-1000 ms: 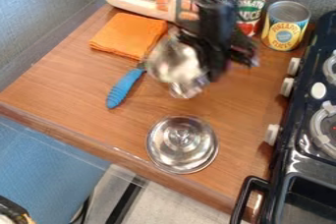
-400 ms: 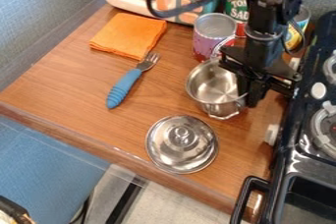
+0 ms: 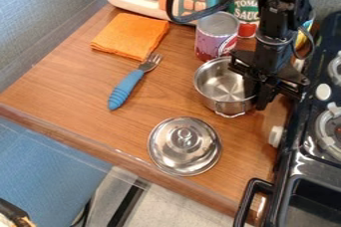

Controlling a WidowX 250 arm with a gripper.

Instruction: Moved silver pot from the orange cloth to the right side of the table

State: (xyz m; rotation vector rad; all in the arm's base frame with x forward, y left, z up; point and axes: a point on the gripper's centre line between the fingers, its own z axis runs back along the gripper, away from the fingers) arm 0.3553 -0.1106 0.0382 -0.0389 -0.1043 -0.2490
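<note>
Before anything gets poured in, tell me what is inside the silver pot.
Inside the silver pot, bare metal shows, with nothing on it. The gripper covers part of the side nearest the stove; what lies behind it cannot be seen.

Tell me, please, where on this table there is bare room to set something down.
Bare wood lies left of the blue fork, between the orange cloth and the table's front edge; a smaller patch sits between fork, silver pot and lid. The right is crowded: the jaws are at the pot's right side, the purple can behind, the stove beside.
</note>
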